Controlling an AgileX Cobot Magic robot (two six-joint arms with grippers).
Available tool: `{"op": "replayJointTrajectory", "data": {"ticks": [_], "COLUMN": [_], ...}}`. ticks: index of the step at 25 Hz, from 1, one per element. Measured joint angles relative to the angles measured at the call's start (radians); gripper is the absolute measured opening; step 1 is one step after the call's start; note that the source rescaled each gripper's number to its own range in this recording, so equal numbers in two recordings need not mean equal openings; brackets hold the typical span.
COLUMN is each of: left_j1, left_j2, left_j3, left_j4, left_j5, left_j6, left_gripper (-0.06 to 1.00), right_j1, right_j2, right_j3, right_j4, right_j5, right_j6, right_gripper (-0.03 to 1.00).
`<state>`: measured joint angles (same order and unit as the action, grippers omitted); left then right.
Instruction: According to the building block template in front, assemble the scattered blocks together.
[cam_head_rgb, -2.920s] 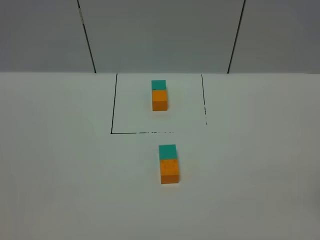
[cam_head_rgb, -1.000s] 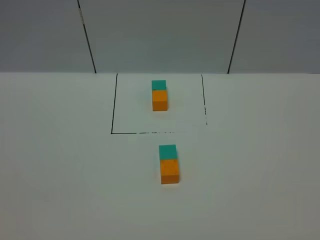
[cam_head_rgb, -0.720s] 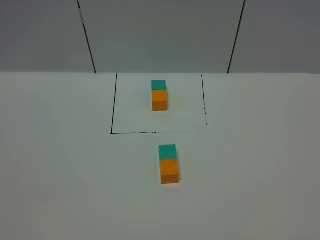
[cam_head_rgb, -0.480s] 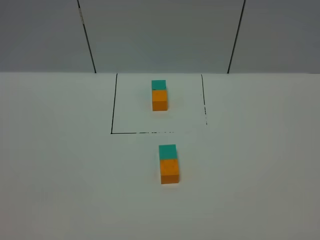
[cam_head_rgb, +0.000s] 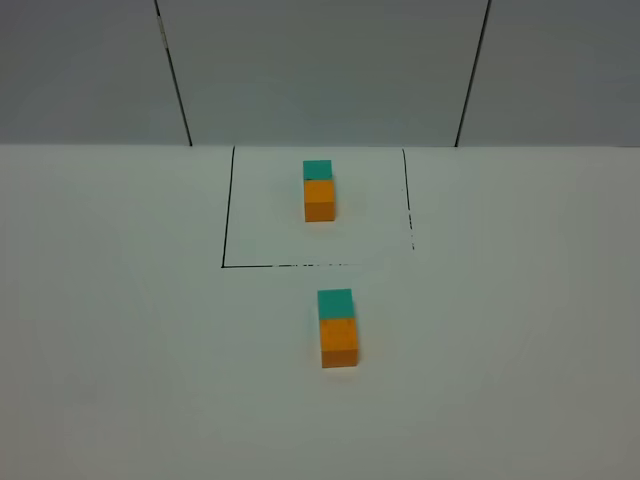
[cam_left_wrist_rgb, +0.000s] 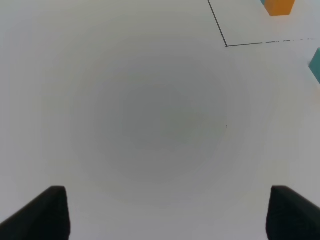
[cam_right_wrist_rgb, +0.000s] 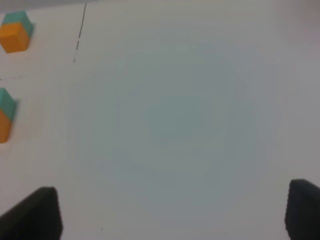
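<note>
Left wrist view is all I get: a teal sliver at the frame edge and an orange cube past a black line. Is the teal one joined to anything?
Observer: Yes. The exterior high view shows the teal block flush against the orange block, outside the black outline.
Operator: And the orange cube past the line?
Observer: That's the template. It has a teal cube on its far side, and both are inside the outline.
Operator: Is the right pincer near either pair?
Observer: No. The right wrist view shows the right pincer open over bare table, with both pairs off to one side.
</note>
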<state>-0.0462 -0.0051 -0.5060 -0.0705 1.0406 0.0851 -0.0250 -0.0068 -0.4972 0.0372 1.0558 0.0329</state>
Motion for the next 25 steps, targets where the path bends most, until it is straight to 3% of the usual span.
{"op": "replayJointTrajectory", "data": {"ticks": [25], "left_j1": [0.0], "left_j2": [0.0], "left_j3": [0.0], "left_j4": [0.0], "left_j5": [0.0], "left_j6": [0.0], "left_gripper": [0.67], "right_j1": [0.0], "right_j2": [0.0], "right_j3": [0.0], "right_j4": [0.0], "right_j5": [0.0], "right_j6": [0.0], "right_gripper": [0.78]}}
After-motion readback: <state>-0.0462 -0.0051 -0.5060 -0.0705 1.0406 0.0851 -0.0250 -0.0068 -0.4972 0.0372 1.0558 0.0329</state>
